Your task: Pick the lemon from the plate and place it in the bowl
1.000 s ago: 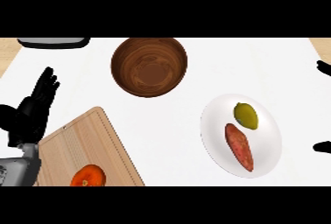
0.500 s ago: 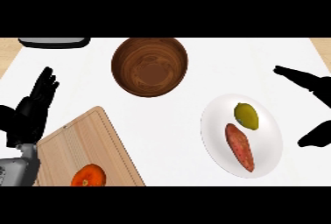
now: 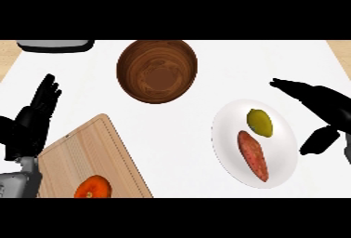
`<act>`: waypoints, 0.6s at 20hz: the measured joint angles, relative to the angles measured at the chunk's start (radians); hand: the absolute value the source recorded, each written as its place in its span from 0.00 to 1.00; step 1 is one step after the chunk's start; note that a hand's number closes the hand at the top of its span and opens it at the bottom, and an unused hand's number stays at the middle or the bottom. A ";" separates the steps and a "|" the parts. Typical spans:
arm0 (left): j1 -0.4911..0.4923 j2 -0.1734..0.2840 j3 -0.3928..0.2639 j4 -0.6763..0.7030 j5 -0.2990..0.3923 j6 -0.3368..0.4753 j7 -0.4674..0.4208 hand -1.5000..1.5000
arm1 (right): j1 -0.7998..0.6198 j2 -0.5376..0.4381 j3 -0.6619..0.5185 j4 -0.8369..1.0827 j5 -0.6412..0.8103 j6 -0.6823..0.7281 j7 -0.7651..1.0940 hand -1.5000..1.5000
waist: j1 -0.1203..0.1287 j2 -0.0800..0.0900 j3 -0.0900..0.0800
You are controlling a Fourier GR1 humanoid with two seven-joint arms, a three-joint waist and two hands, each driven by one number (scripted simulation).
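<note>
A yellow-green lemon [image 3: 260,122] lies on the upper part of a white plate [image 3: 228,148], with an orange-red sweet potato [image 3: 253,155] below it on the same plate. The brown wooden bowl [image 3: 157,70] stands to the upper left of the plate with nothing in it. My right hand [image 3: 328,108] hangs at the plate's right rim, open, fingers stretched toward the upper left and thumb below; it touches nothing. My left hand [image 3: 31,122] rests open at the left edge, fingers up.
A wooden cutting board [image 3: 91,153] lies at the lower left with a tomato [image 3: 94,187] on its near end. A grey appliance [image 3: 55,45] shows at the top left corner.
My right hand has come in from the right edge toward the plate, moving left. The left hand, lemon and bowl have not moved.
</note>
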State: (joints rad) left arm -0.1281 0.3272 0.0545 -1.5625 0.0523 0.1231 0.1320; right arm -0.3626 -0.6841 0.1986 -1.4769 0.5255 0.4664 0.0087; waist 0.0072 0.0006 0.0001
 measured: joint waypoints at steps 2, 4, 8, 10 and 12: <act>-0.005 -0.006 0.000 0.001 -0.012 0.004 0.004 0.50 | -0.010 0.025 0.006 0.017 0.053 -0.047 -0.017 0.00 | -0.001 0.000 0.000; 0.007 -0.016 0.000 -0.012 -0.016 0.004 0.001 0.50 | 0.003 0.047 0.008 0.004 0.096 -0.087 -0.020 0.00 | -0.002 -0.001 0.000; -0.010 -0.016 0.027 0.013 -0.015 -0.020 -0.009 0.50 | 0.027 0.096 0.004 0.021 0.167 -0.131 -0.046 0.00 | -0.005 0.000 0.000; -0.022 -0.027 0.026 0.015 -0.025 -0.018 0.000 0.50 | 0.023 0.127 0.003 0.038 0.187 -0.125 -0.044 0.00 | -0.005 0.000 0.000; -0.008 -0.028 0.034 0.012 -0.025 -0.028 -0.012 0.50 | 0.035 0.160 0.023 0.056 0.220 -0.131 -0.037 0.00 | -0.004 -0.001 0.000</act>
State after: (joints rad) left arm -0.1363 0.2995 0.0882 -1.5503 0.0273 0.0946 0.1196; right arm -0.3281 -0.5237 0.2213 -1.4210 0.7451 0.3352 -0.0280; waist 0.0034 0.0001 -0.0001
